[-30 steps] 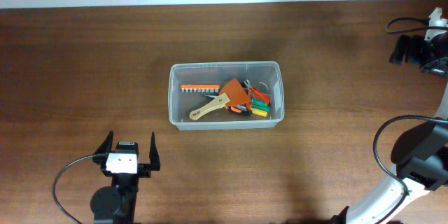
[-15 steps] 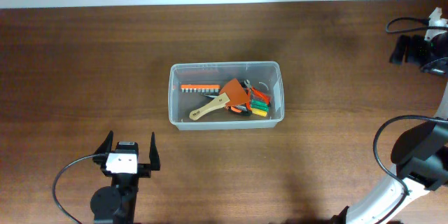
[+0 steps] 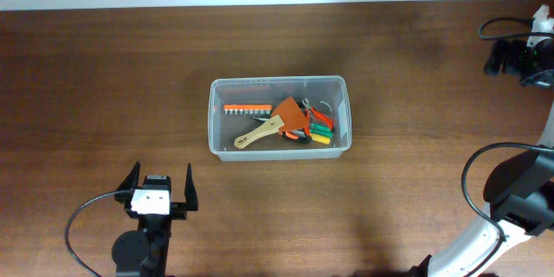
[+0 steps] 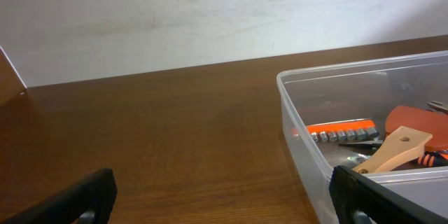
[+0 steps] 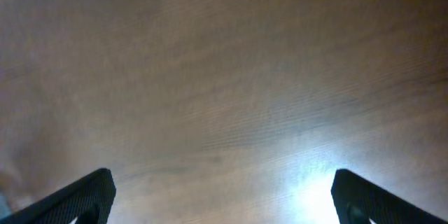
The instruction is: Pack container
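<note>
The clear plastic container (image 3: 280, 118) stands at the table's middle and holds an orange bit strip (image 3: 246, 108), a wooden-handled scraper with an orange blade (image 3: 275, 124), pliers and coloured tools (image 3: 317, 126). In the left wrist view its near corner (image 4: 301, 140) shows at the right, with the bit strip (image 4: 343, 127) and the scraper (image 4: 399, 147) inside. My left gripper (image 3: 160, 183) is open and empty, in front of and left of the container; its fingers also show in the left wrist view (image 4: 224, 199). My right gripper (image 3: 500, 57) is open and empty at the far right, over bare table in the right wrist view (image 5: 224, 196).
The brown wooden table (image 3: 104, 78) runs to a white wall at the back (image 4: 175, 14). Black cables loop by the right arm (image 3: 485, 173) and by the left arm's base (image 3: 82, 225).
My right gripper has shifted slightly toward the far right corner. The left arm and the container's contents have not moved.
</note>
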